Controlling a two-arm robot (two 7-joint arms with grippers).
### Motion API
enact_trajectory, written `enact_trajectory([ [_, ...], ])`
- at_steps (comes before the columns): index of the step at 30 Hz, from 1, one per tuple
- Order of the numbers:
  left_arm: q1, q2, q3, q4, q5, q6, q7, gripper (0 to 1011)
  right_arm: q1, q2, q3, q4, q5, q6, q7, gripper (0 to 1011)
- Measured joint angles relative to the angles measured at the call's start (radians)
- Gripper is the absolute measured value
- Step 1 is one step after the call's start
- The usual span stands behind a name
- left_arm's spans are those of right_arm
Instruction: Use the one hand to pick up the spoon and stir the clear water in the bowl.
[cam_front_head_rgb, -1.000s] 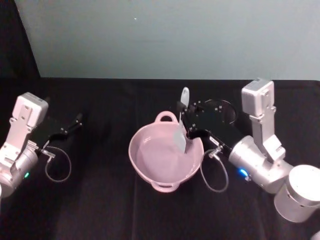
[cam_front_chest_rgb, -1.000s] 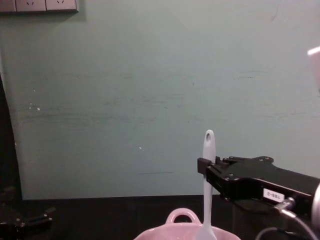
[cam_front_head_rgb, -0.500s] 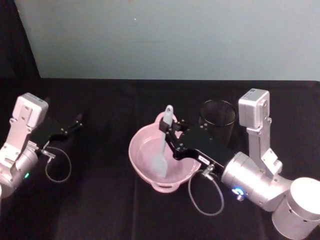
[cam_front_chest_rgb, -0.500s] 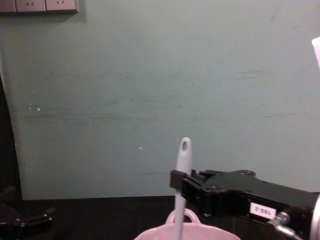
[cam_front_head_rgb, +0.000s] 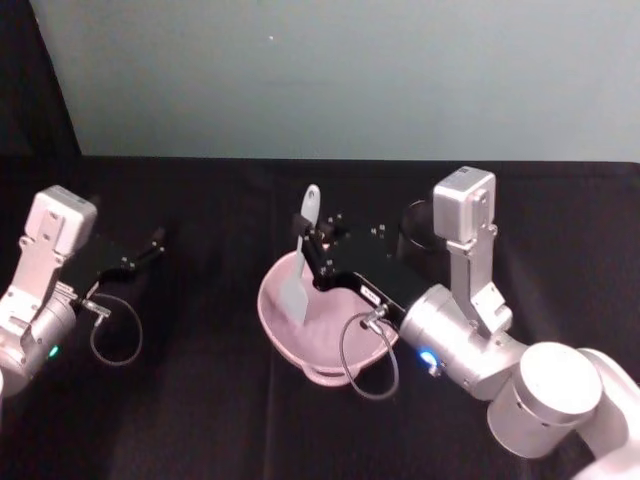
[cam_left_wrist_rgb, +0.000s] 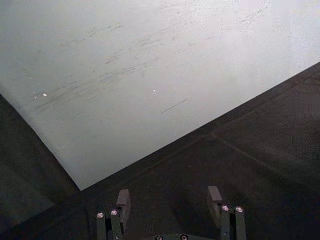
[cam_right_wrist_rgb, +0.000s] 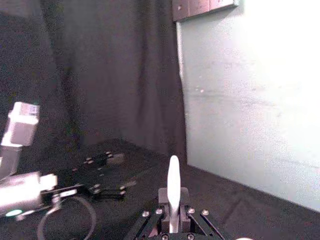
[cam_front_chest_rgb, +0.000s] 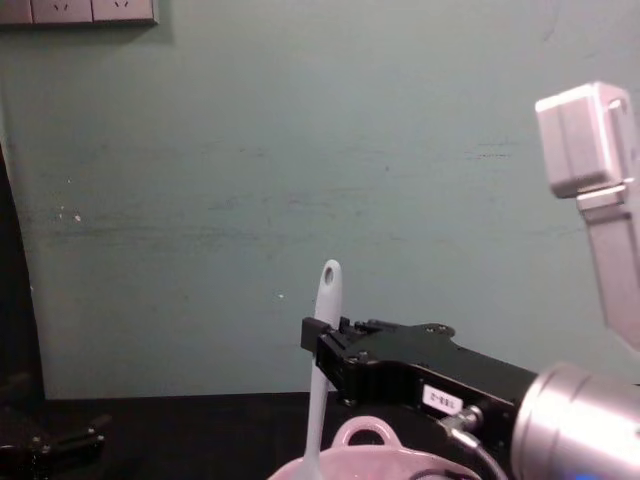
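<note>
Right gripper (cam_front_head_rgb: 312, 252) reaches over the pink bowl (cam_front_head_rgb: 268, 318) at mid-table, fingers pinching the white spoon (cam_front_head_rgb: 294, 288) partway up its handle. The spoon stands nearly upright, holed end uppermost, flat blade lowered inside the bowl near its left rim (contact with the water cannot be told). Left gripper (cam_front_head_rgb: 152, 243) hovers above the black table (cam_front_head_rgb: 200, 420) well to the left, fingers spread, holding nothing. A black mesh cup (cam_front_head_rgb: 417, 218) stands behind the right arm.
</note>
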Motion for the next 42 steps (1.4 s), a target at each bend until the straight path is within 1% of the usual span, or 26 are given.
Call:
enact_trajectory([
  [2, 0.0, 0.0, 0.0, 0.0, 0.0, 0.0, 0.0, 1011, 0.023, -0.023, 0.001, 0.042, -0.029, -0.024, -0.019, 117],
  [6, 0.0, 0.0, 0.0, 0.0, 0.0, 0.0, 0.0, 1011, 0.047, -0.048, 0.011, 0.084, -0.062, -0.048, -0.042, 117],
  [9, 0.0, 0.0, 0.0, 0.0, 0.0, 0.0, 0.0, 1011, 0.059, -0.058, 0.022, 0.108, -0.084, -0.061, -0.056, 117],
  [13, 0.0, 0.0, 0.0, 0.0, 0.0, 0.0, 0.0, 1011, 0.064, -0.059, 0.034, 0.12, -0.101, -0.067, -0.064, 117],
  [17, 0.0, 0.0, 0.0, 0.0, 0.0, 0.0, 0.0, 1011, 0.062, -0.052, 0.057, 0.123, -0.117, -0.069, -0.065, 117],
  [22, 0.0, 0.0, 0.0, 0.0, 0.0, 0.0, 0.0, 1011, 0.05, -0.04, 0.081, 0.111, -0.125, -0.069, -0.063, 117],
  [23, 0.0, 0.0, 0.0, 0.0, 0.0, 0.0, 0.0, 1011, 0.044, -0.034, 0.087, 0.099, -0.125, -0.065, -0.061, 117],
  [26, 0.0, 0.0, 0.0, 0.0, 0.0, 0.0, 0.0, 1011, 0.03, -0.022, 0.097, 0.077, -0.122, -0.053, -0.05, 117],
  [28, 0.0, 0.0, 0.0, 0.0, 0.0, 0.0, 0.0, 1011, 0.011, -0.009, 0.105, 0.047, -0.11, -0.034, -0.034, 117],
  [32, 0.0, 0.0, 0.0, 0.0, 0.0, 0.0, 0.0, 1011, -0.025, 0.012, 0.112, -0.006, -0.081, -0.001, -0.008, 117],
  [33, 0.0, 0.0, 0.0, 0.0, 0.0, 0.0, 0.0, 1011, -0.042, 0.02, 0.112, -0.029, -0.066, 0.014, 0.002, 117],
  [34, 0.0, 0.0, 0.0, 0.0, 0.0, 0.0, 0.0, 1011, -0.058, 0.027, 0.112, -0.05, -0.05, 0.028, 0.012, 117],
  [39, 0.0, 0.0, 0.0, 0.0, 0.0, 0.0, 0.0, 1011, -0.092, 0.042, 0.101, -0.099, -0.008, 0.07, 0.03, 117],
  [42, 0.0, 0.0, 0.0, 0.0, 0.0, 0.0, 0.0, 1011, -0.1, 0.045, 0.09, -0.113, 0.015, 0.09, 0.035, 117],
])
